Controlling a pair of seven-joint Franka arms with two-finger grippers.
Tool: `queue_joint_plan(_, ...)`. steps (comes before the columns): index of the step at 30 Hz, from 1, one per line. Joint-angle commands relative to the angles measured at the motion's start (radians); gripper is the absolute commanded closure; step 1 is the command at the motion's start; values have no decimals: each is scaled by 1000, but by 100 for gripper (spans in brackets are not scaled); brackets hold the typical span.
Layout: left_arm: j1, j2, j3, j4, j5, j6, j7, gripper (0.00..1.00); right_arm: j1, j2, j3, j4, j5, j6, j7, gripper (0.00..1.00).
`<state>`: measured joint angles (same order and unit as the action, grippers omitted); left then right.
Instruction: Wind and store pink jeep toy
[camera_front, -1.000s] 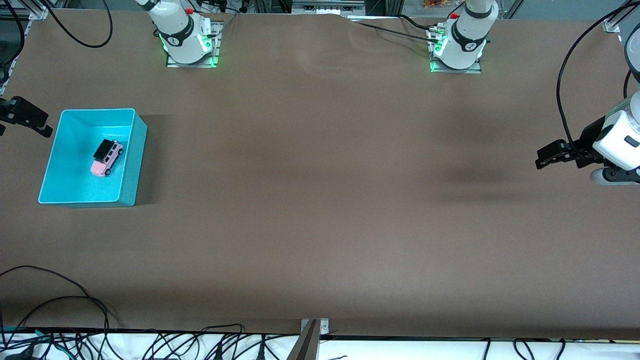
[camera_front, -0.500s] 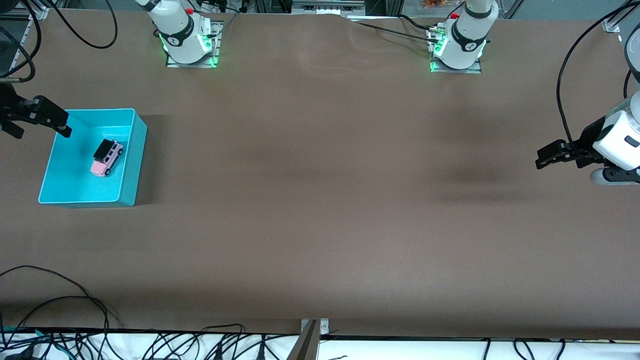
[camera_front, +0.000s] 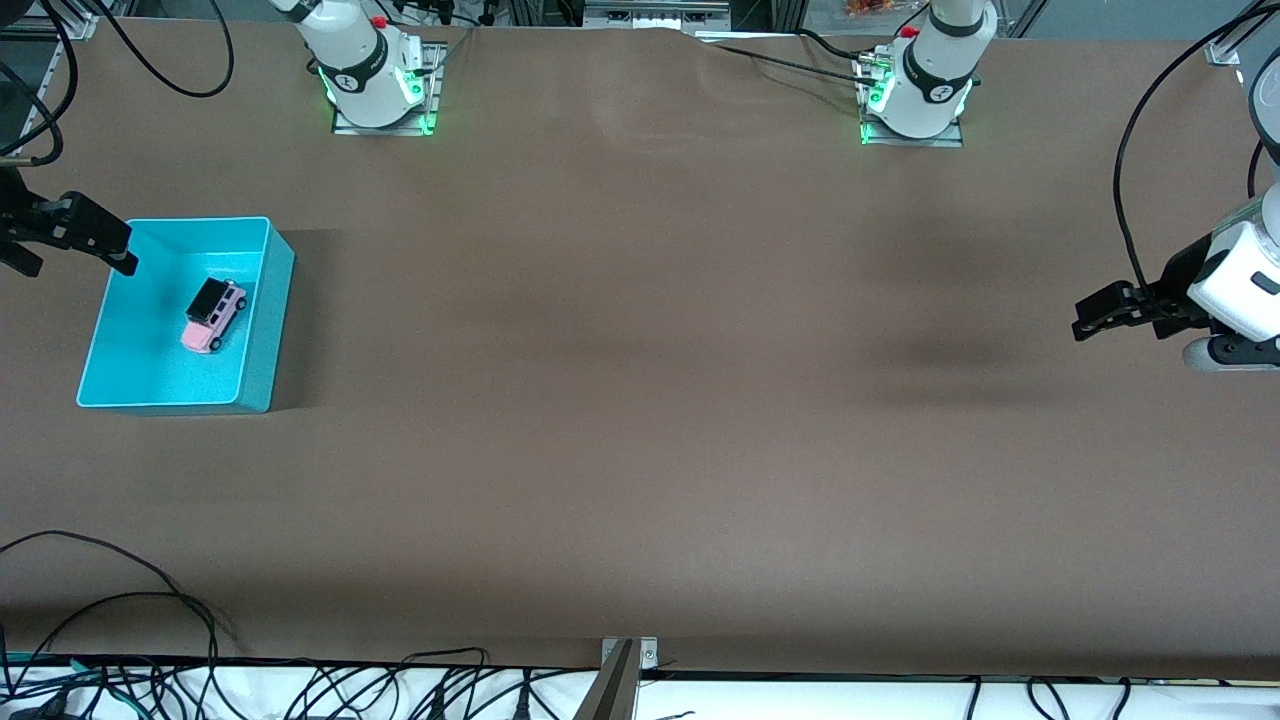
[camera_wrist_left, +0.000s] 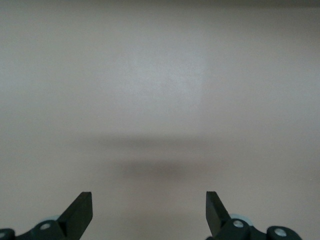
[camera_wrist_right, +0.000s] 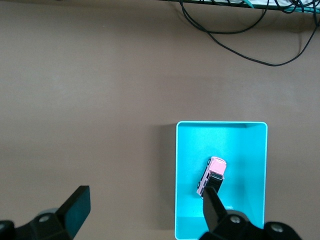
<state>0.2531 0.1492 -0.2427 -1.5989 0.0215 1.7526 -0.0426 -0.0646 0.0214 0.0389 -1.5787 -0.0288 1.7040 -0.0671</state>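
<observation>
The pink jeep toy (camera_front: 213, 315) (camera_wrist_right: 212, 175) has a black roof over its rear and stands on its wheels inside the teal bin (camera_front: 262, 335) (camera_wrist_right: 245, 160) at the right arm's end of the table. My right gripper (camera_front: 82, 264) (camera_wrist_right: 146, 195) is open and holds nothing. It hangs over the bin's outer edge, at the corner farther from the front camera, and one finger (camera_wrist_right: 212, 202) partly covers the toy's rear in the right wrist view. My left gripper (camera_front: 1080, 318) (camera_wrist_left: 149, 196) waits open and holding nothing over bare table at the left arm's end.
Brown cloth (camera_front: 640, 400) covers the table. Both arm bases (camera_front: 375, 80) (camera_front: 915, 95) stand along the edge farthest from the front camera. Loose black cables (camera_front: 120, 600) lie along the edge nearest it, and a cable (camera_front: 1130, 180) hangs by the left arm.
My right gripper has moved in from the table's end to over the bin's outer edge, then held there. The left arm and the toy have not moved.
</observation>
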Motion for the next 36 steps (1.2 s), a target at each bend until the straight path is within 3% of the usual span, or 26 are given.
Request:
queue_joint_plan(1, 5, -13, 0, -9, -14, 13, 27, 0, -1, 3, 3, 2, 20, 2, -3, 0)
queue_joint_plan(5, 5, -13, 0, -4, -12, 13, 27, 0, -3, 11, 3, 3, 32, 9, 1, 0)
queue_joint_plan(14, 3, -14, 0, -1, -12, 13, 35, 0, -7, 17, -2, 3, 156, 5, 1, 0)
queue_joint_plan(29, 2, -5, 0, 8, -14, 22, 33, 0, -7, 8, -4, 16, 141, -78, 7, 0)
queue_joint_plan(36, -6, -7, -1, 20, -12, 22, 30, 0, -1, 9, 4, 16, 70, -78, 7, 0)
